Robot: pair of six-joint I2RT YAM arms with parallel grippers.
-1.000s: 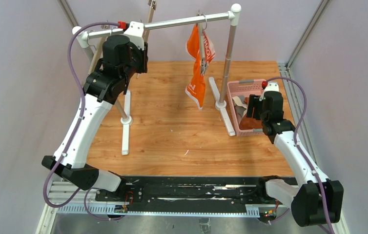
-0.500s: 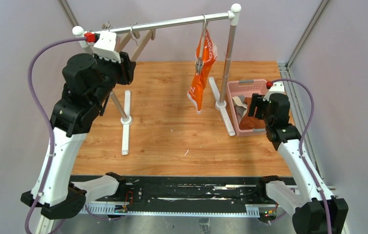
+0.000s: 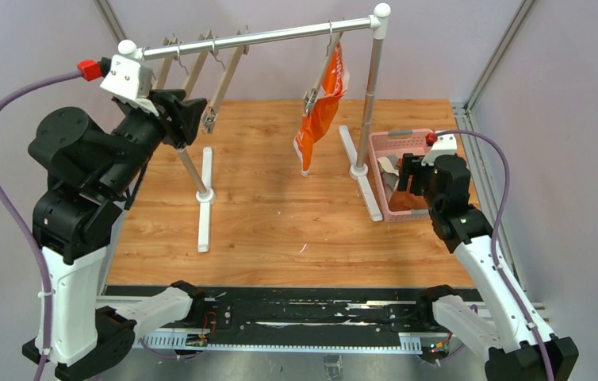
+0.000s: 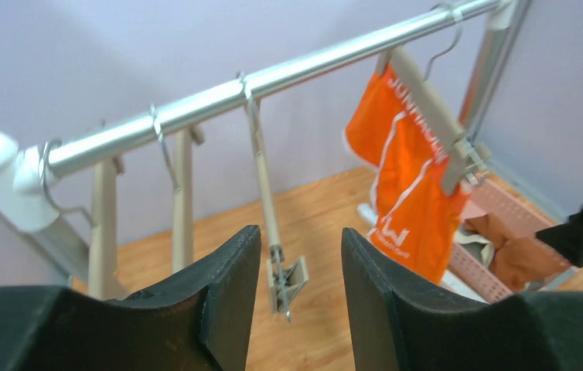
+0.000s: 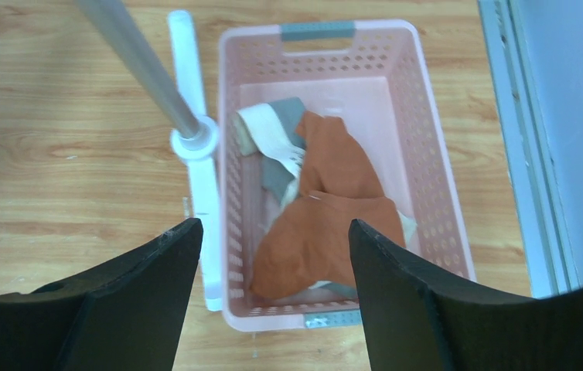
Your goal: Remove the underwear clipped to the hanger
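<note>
The bright orange underwear (image 3: 317, 119) with white lettering hangs clipped at two corners to a wooden hanger (image 3: 323, 71) on the rail's right part. It also shows in the left wrist view (image 4: 408, 193). The rust-brown underwear (image 5: 327, 224) lies in the pink basket (image 5: 427, 178) on top of the grey underwear (image 5: 277, 174). My left gripper (image 3: 193, 119) is open and empty, raised near the rail's left end and well left of the orange underwear. My right gripper (image 3: 408, 171) is open and empty above the basket, as the right wrist view (image 5: 273, 224) shows.
The metal rail (image 3: 264, 37) stands on two white posts with feet on the wooden table. Three empty clip hangers (image 3: 201, 71) hang at its left end; one clip (image 4: 288, 282) dangles just beyond my left fingers. The basket (image 3: 391, 143) sits by the right post.
My left arm has risen and moved slightly left near the rail's left end. The orange underwear and its hanger have swung left. My right arm has drawn back slightly.
</note>
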